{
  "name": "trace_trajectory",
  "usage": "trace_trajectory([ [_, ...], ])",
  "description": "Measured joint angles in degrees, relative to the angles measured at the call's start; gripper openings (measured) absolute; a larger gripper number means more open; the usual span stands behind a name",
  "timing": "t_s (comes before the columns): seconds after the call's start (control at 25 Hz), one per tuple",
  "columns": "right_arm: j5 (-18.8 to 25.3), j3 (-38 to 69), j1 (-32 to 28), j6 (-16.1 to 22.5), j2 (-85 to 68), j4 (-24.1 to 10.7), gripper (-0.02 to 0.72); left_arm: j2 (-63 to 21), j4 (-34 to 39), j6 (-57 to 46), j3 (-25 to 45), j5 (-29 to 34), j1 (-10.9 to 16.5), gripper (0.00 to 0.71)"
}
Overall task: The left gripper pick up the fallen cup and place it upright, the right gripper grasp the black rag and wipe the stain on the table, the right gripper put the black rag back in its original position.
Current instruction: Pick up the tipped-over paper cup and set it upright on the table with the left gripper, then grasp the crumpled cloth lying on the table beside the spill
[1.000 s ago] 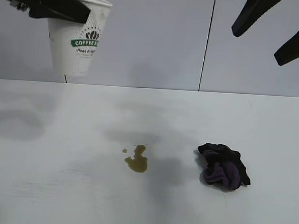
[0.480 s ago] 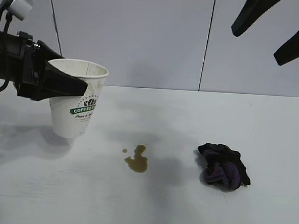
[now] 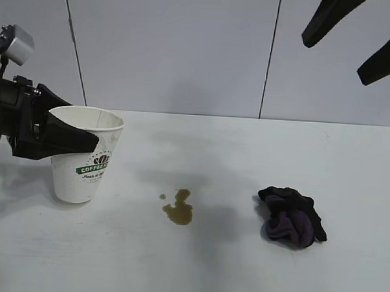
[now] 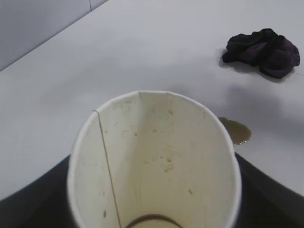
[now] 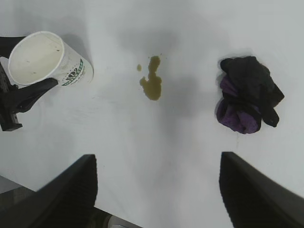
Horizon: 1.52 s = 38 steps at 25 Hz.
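Within the last second the left gripper (image 3: 85, 140) has carried the cup (image 3: 86, 155) down from the air, and it now stands on the table (image 3: 241, 264) toward the left edge, fingers still clamped at its rim. It is ready for release. Its long axis is near vertical, mouth up, while the right gripper (image 3: 355, 43) hangs spread wide above the black rag (image 3: 291, 215), right of the stain (image 3: 179, 207).
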Motion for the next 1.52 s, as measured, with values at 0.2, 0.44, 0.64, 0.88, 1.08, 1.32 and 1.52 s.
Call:
trace_trajectory([
  [0.2, -0.17, 0.0, 0.0, 0.0, 0.0, 0.0, 0.495, 0.0, -0.12, 1.11, 0.0, -1.51, 0.0, 0.522],
  [0.44, -0.19, 0.0, 0.0, 0.0, 0.0, 0.0, 0.495, 0.0, -0.12, 2.08, 0.0, -3.13, 0.0, 0.522],
  [0.64, -0.31, 0.0, 0.0, 0.0, 0.0, 0.0, 0.495, 0.0, -0.12, 1.72, 0.0, -3.24, 0.0, 0.547],
  [0.88, -0.32, 0.0, 0.0, 0.0, 0.0, 0.0, 0.495, 0.0, -0.12, -0.76, 0.0, -3.65, 0.0, 0.66],
  [1.08, -0.32, 0.0, 0.0, 0.0, 0.0, 0.0, 0.495, 0.0, 0.39, -1.31, 0.0, -3.97, 0.0, 0.686],
  [1.32, -0.32, 0.0, 0.0, 0.0, 0.0, 0.0, 0.495, 0.0, 4.5, -5.31, 0.0, -6.26, 0.0, 0.688],
  [1.52, -0.37, 0.0, 0.0, 0.0, 0.0, 0.0, 0.495, -2.37, 5.06, -5.72, 0.0, -7.73, 0.0, 0.689],
])
